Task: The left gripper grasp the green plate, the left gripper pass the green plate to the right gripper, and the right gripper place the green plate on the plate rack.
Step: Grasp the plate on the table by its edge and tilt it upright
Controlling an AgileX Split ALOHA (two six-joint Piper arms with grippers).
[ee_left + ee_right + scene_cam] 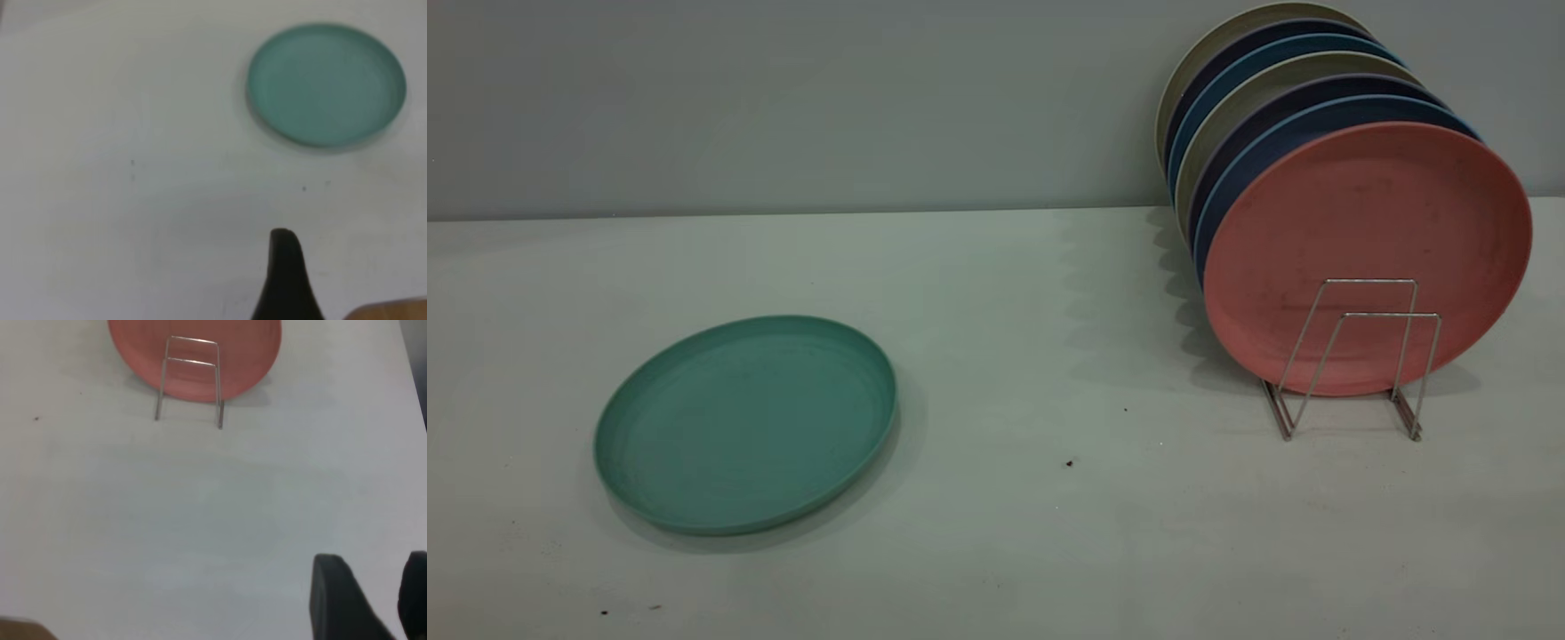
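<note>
Lower left of exterior view: green plate [747,425] lying flat on surface [1049,533], untouched. Left claw [287,280] hanging well short, spread unclear; right claw [373,600] spread, idling, facing plate rack [1352,356]. Risking low rim slipping during pickup.

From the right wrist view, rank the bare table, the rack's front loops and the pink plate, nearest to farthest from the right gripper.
1. Bare table: directly ahead of the right gripper, whose fingers stand apart.
2. Rack's front loops: across the table, standing empty.
3. Pink plate: upright just behind those loops.
</note>
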